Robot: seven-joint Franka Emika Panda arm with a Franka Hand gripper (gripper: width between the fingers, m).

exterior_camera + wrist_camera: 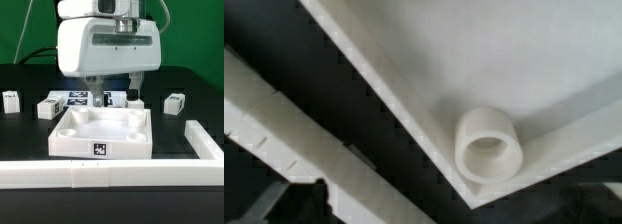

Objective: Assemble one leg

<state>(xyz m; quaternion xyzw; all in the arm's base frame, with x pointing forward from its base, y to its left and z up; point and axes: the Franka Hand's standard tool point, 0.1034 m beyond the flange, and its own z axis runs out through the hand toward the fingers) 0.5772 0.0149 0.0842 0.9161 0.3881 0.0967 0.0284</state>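
1. No letters, numbers or brand names can be read in either view.
2. Panel (100, 128) — its front edge bears one black-and-white square tag (100, 150); a pattern only.
3. Leg (175, 103) and second leg (48, 108) — each bears a dark tag, too small to make out.

Black worktop (30, 130), green backdrop (20, 25), white arm housing (105, 45) with a grey band across its face. Plain white panel (100, 128) with an equally white round corner socket (491, 145) and one black-and-white square tag (99, 149) on the front wall; long bar (110, 176) white, unpatterned. White left leg (10, 100), second leg (47, 107) and right leg (175, 103), each with black-and-white tag marks; white marker board (76, 100) patterned with black tags.
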